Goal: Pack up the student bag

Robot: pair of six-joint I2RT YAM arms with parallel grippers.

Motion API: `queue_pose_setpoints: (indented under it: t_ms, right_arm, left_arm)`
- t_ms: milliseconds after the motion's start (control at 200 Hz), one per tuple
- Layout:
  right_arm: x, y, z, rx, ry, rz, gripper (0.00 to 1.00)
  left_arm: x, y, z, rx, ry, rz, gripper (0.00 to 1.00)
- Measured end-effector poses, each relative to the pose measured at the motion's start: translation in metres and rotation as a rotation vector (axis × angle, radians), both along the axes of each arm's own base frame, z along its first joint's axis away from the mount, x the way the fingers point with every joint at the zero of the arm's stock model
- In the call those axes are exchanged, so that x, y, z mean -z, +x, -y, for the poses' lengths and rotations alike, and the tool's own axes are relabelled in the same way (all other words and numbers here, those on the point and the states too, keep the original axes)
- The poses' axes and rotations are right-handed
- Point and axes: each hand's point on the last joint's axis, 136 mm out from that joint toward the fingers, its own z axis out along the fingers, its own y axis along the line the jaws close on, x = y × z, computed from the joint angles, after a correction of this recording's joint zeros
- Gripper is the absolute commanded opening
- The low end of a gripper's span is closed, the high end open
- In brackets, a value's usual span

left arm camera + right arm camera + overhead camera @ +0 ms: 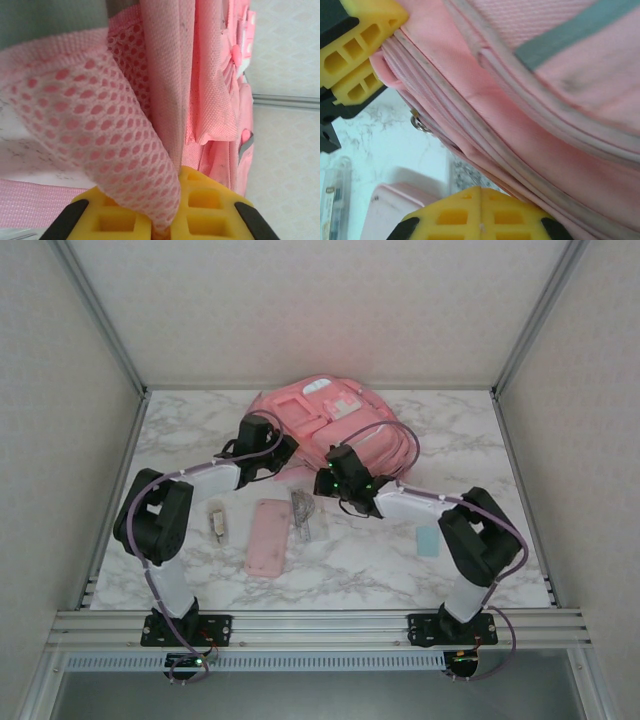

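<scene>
- Bag lies flat on the desk, upper centre of the top view. Pockets face up, and the long axis runs roughly left to right across the frame.
- Left claw: narrow, pads pinched on a mesh flap of the bag. In the top view it sits at the bag's lower-left edge.
- Right claw: pads closed flush together, tips against the bag's piped seam at the lower-middle edge. Cannot tell whether any fabric is caught between them.
- Key relation: the bag lies up-frame from both claws, and both meet the same near edge, close together. In the right wrist view the left claw shows upper left, and a small metal ring hangs off the seam between the two.
- Judgement: nothing looks packed yet, and opening the bag is the step in hand. The left should anchor the edge while the right works along the seam. The ring may be a zip pull, but it is too small to confirm.
- Around, down-frame between the arms: pencil case, clear case, small tan item. A pale blue card lies lower right.
- In the way: the clear case lies just below the right claw, and a down-frame pull may nudge it. The other items lie farther off.
</scene>
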Motion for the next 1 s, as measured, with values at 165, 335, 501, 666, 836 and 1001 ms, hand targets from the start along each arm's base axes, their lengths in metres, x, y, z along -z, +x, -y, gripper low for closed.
queue_pose_setpoints:
  t_ms: [165, 335, 501, 666, 836, 1001]
  right_arm:
    - [-0.003, -0.003, 0.012, -0.035, 0.014, -0.013, 0.00]
    - [-0.009, -0.007, 0.008, -0.067, 0.041, -0.026, 0.14]
    - [-0.023, -0.006, -0.012, -0.093, 0.095, -0.024, 0.25]
    - [-0.016, -0.002, -0.026, -0.083, 0.117, -0.039, 0.40]
    - [0.000, 0.006, -0.026, -0.036, 0.092, -0.047, 0.49]
    - [0.000, 0.013, -0.022, 0.009, 0.053, -0.004, 0.48]
  left_arm:
    - [-0.004, 0.002, 0.001, 0.011, 0.001, 0.006, 0.00]
    - [-0.005, 0.001, 0.003, 0.011, -0.005, 0.002, 0.00]
    - [-0.004, 0.000, 0.006, 0.002, -0.002, 0.000, 0.00]
    - [-0.005, -0.004, 0.012, -0.003, -0.009, -0.006, 0.00]
    - [-0.007, -0.007, 0.018, -0.010, -0.019, -0.015, 0.00]
    - [-0.014, -0.011, 0.022, -0.017, -0.031, -0.009, 0.00]
